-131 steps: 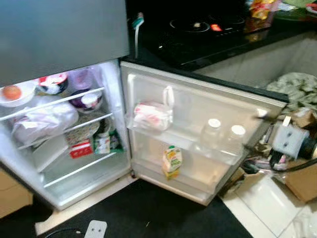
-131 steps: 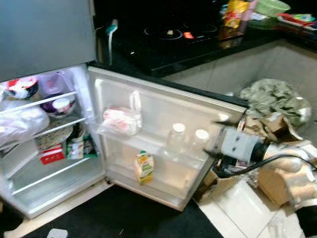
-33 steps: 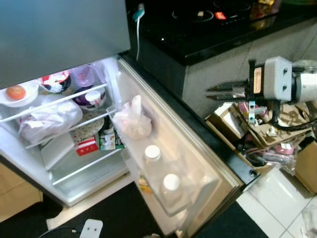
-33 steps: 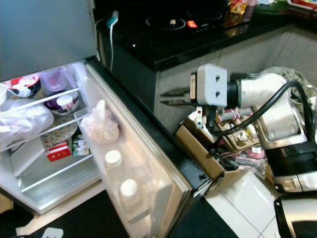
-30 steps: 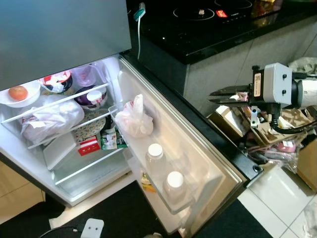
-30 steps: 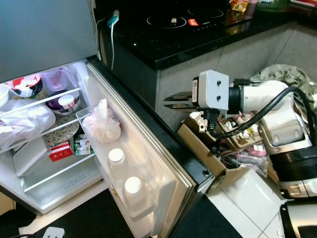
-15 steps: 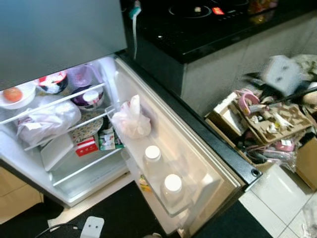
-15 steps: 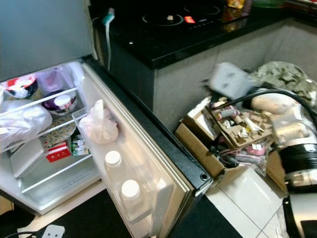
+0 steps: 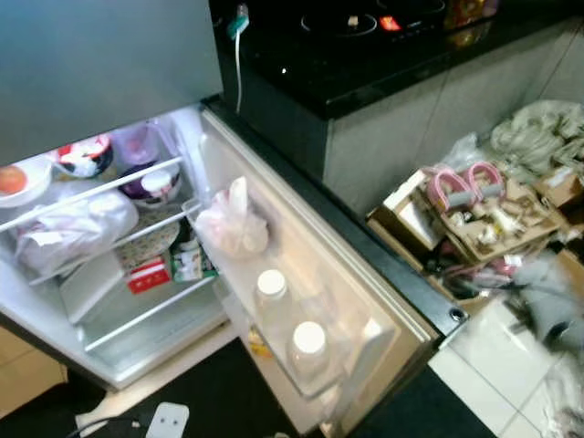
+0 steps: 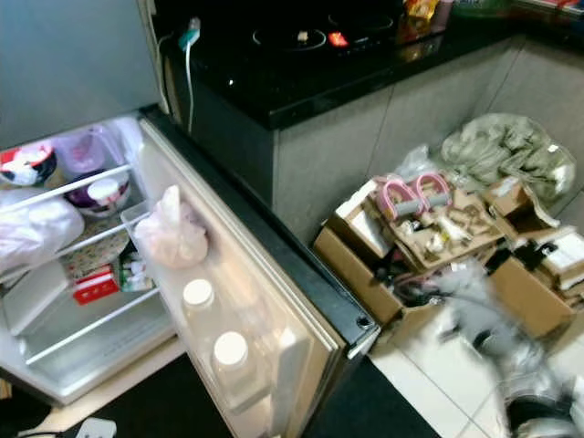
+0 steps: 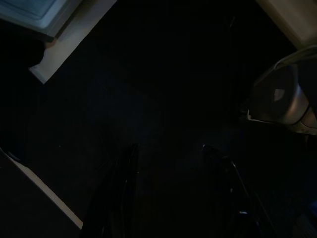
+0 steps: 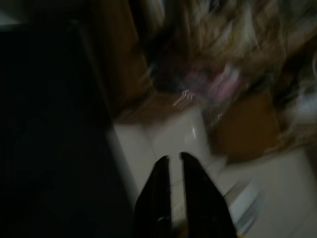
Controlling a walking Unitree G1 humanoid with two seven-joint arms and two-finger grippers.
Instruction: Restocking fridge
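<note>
We see the fridge (image 9: 55, 182) with its lower door (image 9: 365, 274) swung partway out toward us. The door shelf holds a knotted plastic bag (image 9: 230, 228) and two white-capped bottles (image 9: 272, 297) in a row, with a yellow carton (image 9: 256, 344) lower down, mostly hidden. Inside, the shelves carry a bowl with an orange fruit (image 9: 11, 180), a red-and-white bowl (image 9: 80, 155), a purple tub (image 9: 146, 182), a big white bag (image 9: 68, 228) and small packets (image 9: 146, 274) below.

To the right of the door stand open cardboard boxes (image 10: 401, 237) crammed with clutter, pink handles (image 10: 411, 196) on top, and a crumpled grey-green cloth (image 10: 502, 151) behind. They crowd the tiled floor (image 10: 438, 365) just beside the door's edge. A black counter with a cooktop (image 9: 365, 36) runs behind.

The right gripper (image 12: 174, 161) is low over the tiles near the boxes, motion-blurred; its fingers are nearly together, a thin gap between them, holding nothing. The left gripper (image 11: 168, 148) hangs in the dark over a black mat (image 9: 228, 401), fingers spread apart, empty.
</note>
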